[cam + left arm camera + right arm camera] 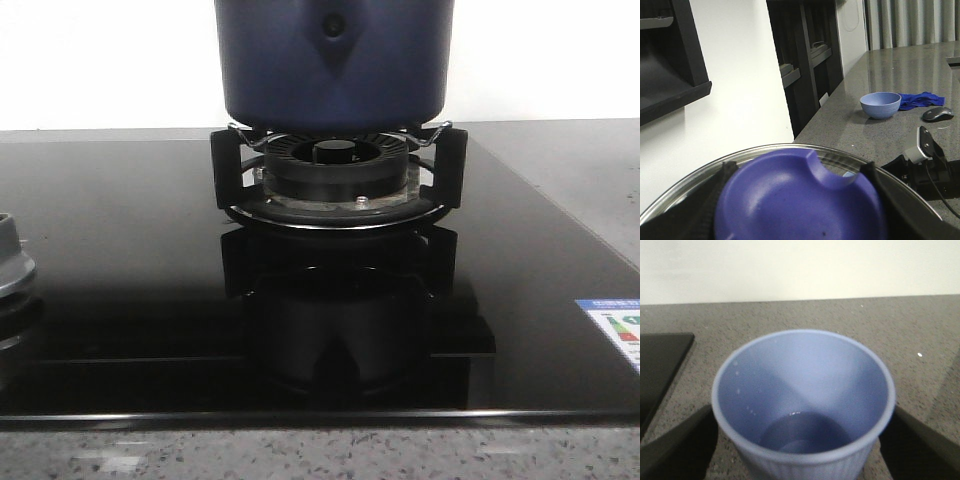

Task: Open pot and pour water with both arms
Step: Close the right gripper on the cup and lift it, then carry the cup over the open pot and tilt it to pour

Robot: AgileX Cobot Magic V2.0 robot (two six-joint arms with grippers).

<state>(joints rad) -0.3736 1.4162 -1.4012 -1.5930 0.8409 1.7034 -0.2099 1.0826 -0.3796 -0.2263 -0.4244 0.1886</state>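
You see the large round dark navy-blue pot (335,60) at the top centre of the front view, sitting on the black ringed gas burner (338,172) with its wire supports. The triangular handle mount with a round rivet (335,27) faces you. The top of the pot is cut off by the frame edge, so whether a lid is on it cannot be told there. The burner stands on a glossy black glass cooktop (120,300), and grey speckled stone counter (590,170) lies to the right.

In the left wrist view, the left gripper (800,200) has its dark fingers (705,210) pressed on both sides of a blue-purple knob (800,200) on a glass lid with a metal rim (685,190). In the upper right of this frame a light blue bowl (880,105), a blue cloth (917,100) and a dark computer mouse (938,113) lie on the counter.

In the right wrist view, the right gripper (802,440) pinches a light blue ribbed cup (802,405) between its dark fingers (680,445). Some liquid seems to be at its bottom, though the picture is blurred.
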